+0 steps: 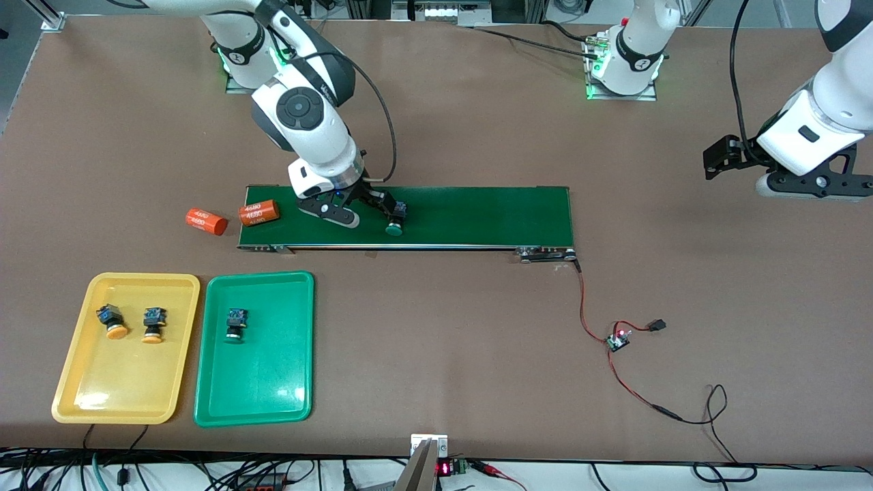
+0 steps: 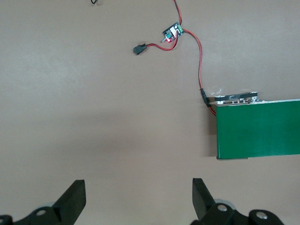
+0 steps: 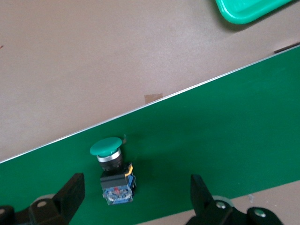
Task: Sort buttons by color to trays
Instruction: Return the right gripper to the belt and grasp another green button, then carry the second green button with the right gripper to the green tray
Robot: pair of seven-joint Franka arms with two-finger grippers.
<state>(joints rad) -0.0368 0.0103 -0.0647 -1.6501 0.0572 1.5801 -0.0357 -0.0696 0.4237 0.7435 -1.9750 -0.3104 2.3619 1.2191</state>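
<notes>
A green button lies on its side on the dark-green belt, cap toward the front camera. My right gripper is low over it and open; the button sits below the fingers, not gripped. The yellow tray holds two yellow-orange buttons. Beside it, the green tray holds one green button. My left gripper waits open and empty over bare table at the left arm's end.
The conveyor belt runs across the middle. One orange numbered cylinder lies on its end near the right arm, another on the table beside it. A small circuit board with red wires trails from the belt's other end.
</notes>
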